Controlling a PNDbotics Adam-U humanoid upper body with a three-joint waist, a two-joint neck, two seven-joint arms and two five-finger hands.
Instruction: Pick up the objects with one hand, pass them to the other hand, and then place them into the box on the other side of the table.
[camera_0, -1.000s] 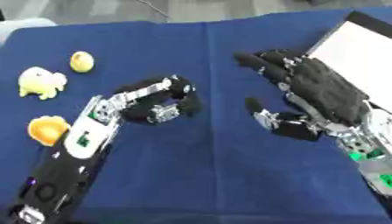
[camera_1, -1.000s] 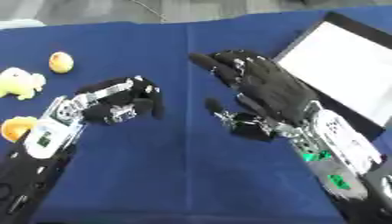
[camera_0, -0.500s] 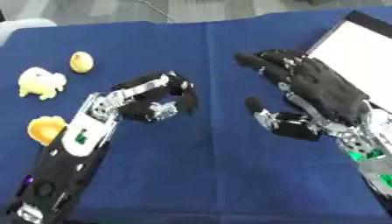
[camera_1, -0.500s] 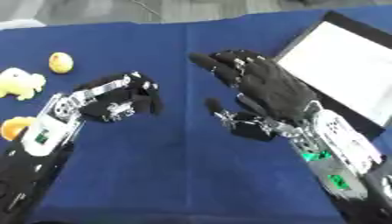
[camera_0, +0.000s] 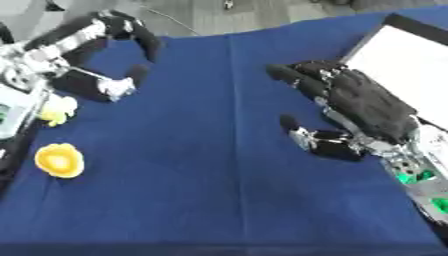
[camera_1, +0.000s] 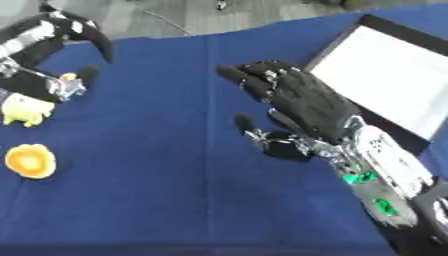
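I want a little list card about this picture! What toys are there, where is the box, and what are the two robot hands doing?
surface: blue cloth on the table
toys: pale yellow toy and orange round toy, both at the left side
box: white inside, dark rim, at the far right
left robot hand: open, raised above the yellow toy, holding nothing
right robot hand: open, next to the box, holding nothing
toys in box: none seen

Left hand (camera_0: 105, 60) is held raised at the blue table's (camera_0: 201, 165) far left, fingers spread and arched. Right hand (camera_1: 302, 107) is held open, palm down, over table centre-right, thumb extended.
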